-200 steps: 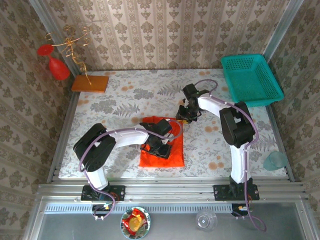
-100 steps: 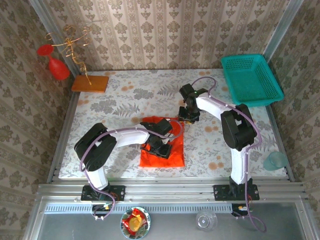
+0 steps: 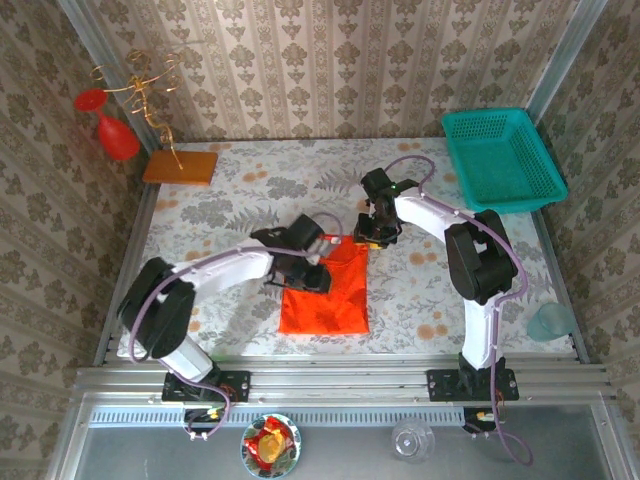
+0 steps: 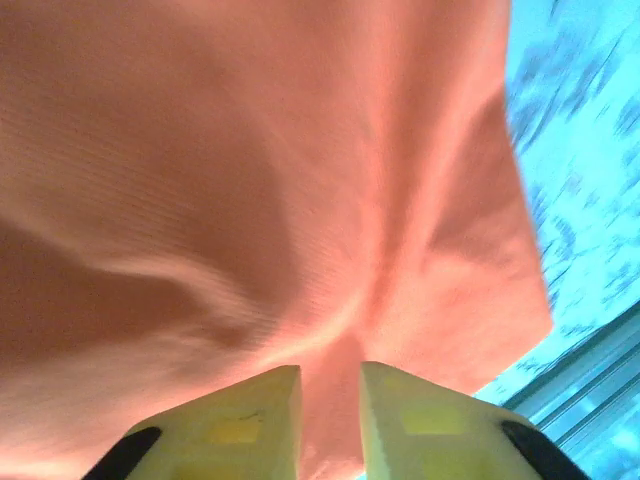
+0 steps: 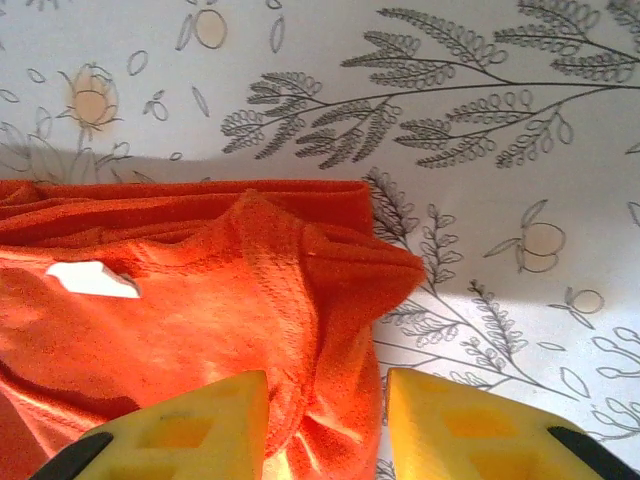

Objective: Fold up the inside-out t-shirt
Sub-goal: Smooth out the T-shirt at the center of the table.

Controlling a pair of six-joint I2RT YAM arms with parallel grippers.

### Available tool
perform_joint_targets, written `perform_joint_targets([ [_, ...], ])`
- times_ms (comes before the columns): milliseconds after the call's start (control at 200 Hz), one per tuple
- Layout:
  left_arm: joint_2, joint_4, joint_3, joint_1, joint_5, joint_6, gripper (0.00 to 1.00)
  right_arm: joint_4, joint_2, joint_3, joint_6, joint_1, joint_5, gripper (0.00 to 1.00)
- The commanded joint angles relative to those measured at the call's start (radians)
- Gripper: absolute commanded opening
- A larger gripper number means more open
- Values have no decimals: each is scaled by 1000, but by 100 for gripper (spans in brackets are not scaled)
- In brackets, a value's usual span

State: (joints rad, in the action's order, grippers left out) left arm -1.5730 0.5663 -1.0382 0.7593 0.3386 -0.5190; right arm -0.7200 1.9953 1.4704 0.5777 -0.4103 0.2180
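Masking t-shirt [image 3: 325,300] top edge: L gripper [image 3: 303,270], R gripper [image 3: 368,239].

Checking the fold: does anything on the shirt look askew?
The t-shirt lies as a fairly neat rectangle, but its far right corner is bunched into ridges at the right gripper, with a white label showing.

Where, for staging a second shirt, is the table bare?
Bare: the left tablecloth between the wooden board and the left arm; the right strip between the teal basket and the near edge. Crowded: the middle, with the t-shirt, left gripper and right gripper.
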Motion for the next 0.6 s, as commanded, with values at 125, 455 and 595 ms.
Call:
perform_joint_targets([
  [125, 20, 37, -33, -244, -12, 98, 29, 30, -3, -19, 13, 16, 60, 37],
  [455, -150, 5, -141, -430, 46, 194, 32, 7, 1, -31, 6, 25, 66, 37],
  [595, -210, -17, -149, -448, 88, 209, 36, 14, -4, -45, 5, 25, 68, 37],
])
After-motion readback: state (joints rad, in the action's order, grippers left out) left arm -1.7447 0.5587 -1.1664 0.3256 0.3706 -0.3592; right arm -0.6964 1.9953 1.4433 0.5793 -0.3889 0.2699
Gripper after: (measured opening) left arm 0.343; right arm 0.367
